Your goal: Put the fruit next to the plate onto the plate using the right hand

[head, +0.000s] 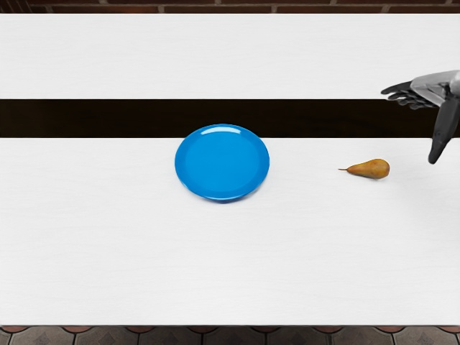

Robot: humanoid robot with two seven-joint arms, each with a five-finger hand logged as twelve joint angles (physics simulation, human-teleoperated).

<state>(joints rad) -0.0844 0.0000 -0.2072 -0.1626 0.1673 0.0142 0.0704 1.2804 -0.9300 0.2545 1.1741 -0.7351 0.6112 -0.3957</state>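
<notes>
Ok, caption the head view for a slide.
Right hand open at the picture's right edge; pear lies on the table, right of the blue plate, untouched.

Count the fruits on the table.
1. A brown pear lies on the white table, right of the round blue plate, apart from it; nothing in view could hide another.

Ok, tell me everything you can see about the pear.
The pear is small and golden-brown with a smooth, matte-looking skin, and it looks whole. It lies on its side on the white table, its thin stem pointing left toward the blue plate, which it sits well clear of on the right. Only the table touches it; the open right hand hovers above and to its right.
</notes>
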